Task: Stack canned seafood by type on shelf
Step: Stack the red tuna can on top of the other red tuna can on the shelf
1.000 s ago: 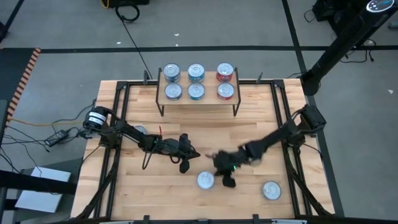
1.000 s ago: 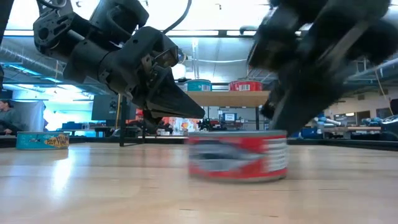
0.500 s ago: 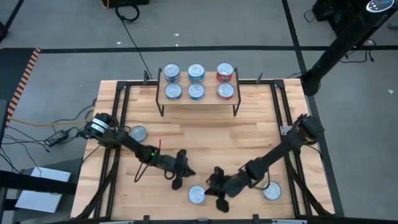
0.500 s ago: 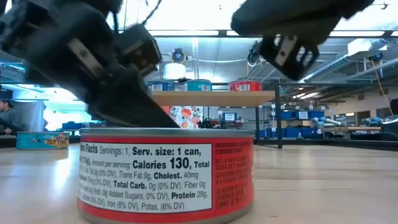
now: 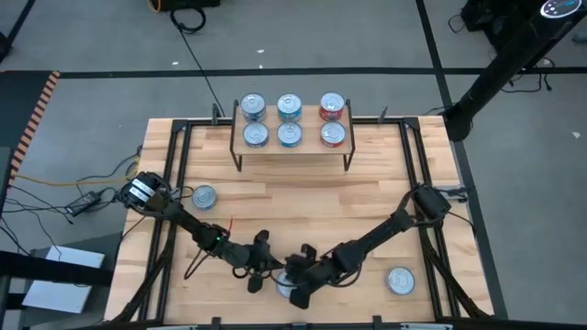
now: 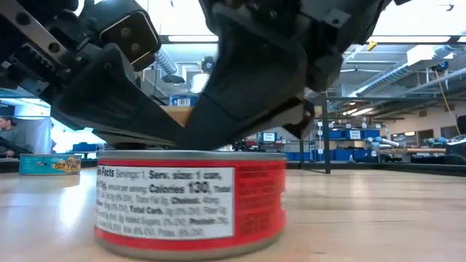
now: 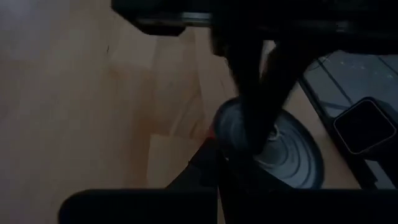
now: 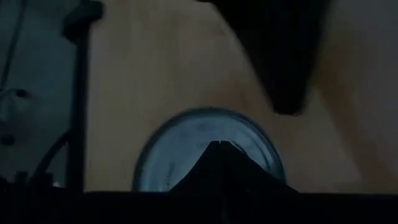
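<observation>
Dark fingertips of both grippers meeting over 1 red-labelled can [image 6: 191, 201] near the front edge of the table [image 5: 367, 183]. Left gripper [image 5: 271, 268] pinched fully closed, holding nothing, its tips at the can's left rim in the high view. Right gripper [image 5: 295, 276] likewise closed and empty, tips over the same can from the right.

From above, only a sliver of that can's silver top visible between the 2 grippers; label colour hidden there. At table height, the whole red side visible instead, with a white nutrition panel: "Calories 130", "Serv. size: 1 can", smaller lines too fine to read surely. In the left wrist view, the can's ridged grey lid half behind the other arm's dark finger. In the right wrist view, the round lid just beyond the closed tips.

Farther out: 1 can [image 5: 400, 280] alone at the table's front right, 1 teal-labelled can [image 5: 204, 196] at the left, its yellow lettering not legible in the low view. On the shelf [image 5: 293, 148] at the back, 6 cans in 2 rows of 3, the right column red.
</observation>
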`<state>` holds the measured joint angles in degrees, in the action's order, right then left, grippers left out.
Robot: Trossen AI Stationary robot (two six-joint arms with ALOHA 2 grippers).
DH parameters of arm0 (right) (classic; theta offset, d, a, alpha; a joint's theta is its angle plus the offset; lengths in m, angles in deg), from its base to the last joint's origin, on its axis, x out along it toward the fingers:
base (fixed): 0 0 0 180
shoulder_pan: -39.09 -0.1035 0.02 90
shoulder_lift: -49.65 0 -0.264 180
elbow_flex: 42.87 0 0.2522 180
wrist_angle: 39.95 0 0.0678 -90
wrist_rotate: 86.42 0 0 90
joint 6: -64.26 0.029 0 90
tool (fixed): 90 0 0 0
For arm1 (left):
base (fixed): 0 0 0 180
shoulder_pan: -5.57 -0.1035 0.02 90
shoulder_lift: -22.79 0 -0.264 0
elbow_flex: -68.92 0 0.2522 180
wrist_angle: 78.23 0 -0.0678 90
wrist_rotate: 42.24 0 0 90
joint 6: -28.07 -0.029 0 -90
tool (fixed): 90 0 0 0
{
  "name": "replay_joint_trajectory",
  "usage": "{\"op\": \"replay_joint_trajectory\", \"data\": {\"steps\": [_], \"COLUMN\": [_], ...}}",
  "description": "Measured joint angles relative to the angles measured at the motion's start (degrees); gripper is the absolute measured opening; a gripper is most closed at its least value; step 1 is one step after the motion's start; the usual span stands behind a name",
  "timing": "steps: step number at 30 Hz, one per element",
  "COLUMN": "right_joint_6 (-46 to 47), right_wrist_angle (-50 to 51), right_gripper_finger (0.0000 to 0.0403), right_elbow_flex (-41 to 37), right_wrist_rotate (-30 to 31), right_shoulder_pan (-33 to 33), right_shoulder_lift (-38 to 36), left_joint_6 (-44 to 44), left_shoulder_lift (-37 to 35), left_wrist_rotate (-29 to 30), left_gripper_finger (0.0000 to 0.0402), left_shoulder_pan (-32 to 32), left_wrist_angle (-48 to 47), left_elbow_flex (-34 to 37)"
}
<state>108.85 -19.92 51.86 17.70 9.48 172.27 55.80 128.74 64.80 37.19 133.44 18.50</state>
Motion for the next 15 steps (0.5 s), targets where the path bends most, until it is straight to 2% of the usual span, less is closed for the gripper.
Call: {"op": "replay_joint_trajectory", "data": {"steps": [5, 8, 12, 15], "right_joint_6": [3.5, 4.69, 4.47, 1.06], "right_wrist_angle": [8.25, 11.22, 13.51, 17.01], "right_gripper_finger": [0.0006, 0.0006, 0.0006, 0.0006], "right_elbow_flex": [0.15, 0.26, 0.18, -0.05], "right_wrist_rotate": [2.69, 4.02, 4.69, 4.71], "right_shoulder_pan": [1.76, 2.92, 4.25, 5.56], "right_shoulder_lift": [-1.17, -1.34, -2.13, -3.71], "left_joint_6": [0.04, 0.05, 0.64, 2.14], "left_shoulder_lift": [0.0, 0.0, -0.25, -0.37], "left_wrist_rotate": [0.8, 4.48, 12.62, 11.98], "left_gripper_finger": [0.0001, 0.0001, 0.0001, 0.0001], "left_shoulder_pan": [0.0, -0.19, -1.56, -4.28], "left_wrist_angle": [0.07, 0.76, 2.0, 1.88], "left_elbow_flex": [0.0, 0.0, 0.02, 0.02]}}
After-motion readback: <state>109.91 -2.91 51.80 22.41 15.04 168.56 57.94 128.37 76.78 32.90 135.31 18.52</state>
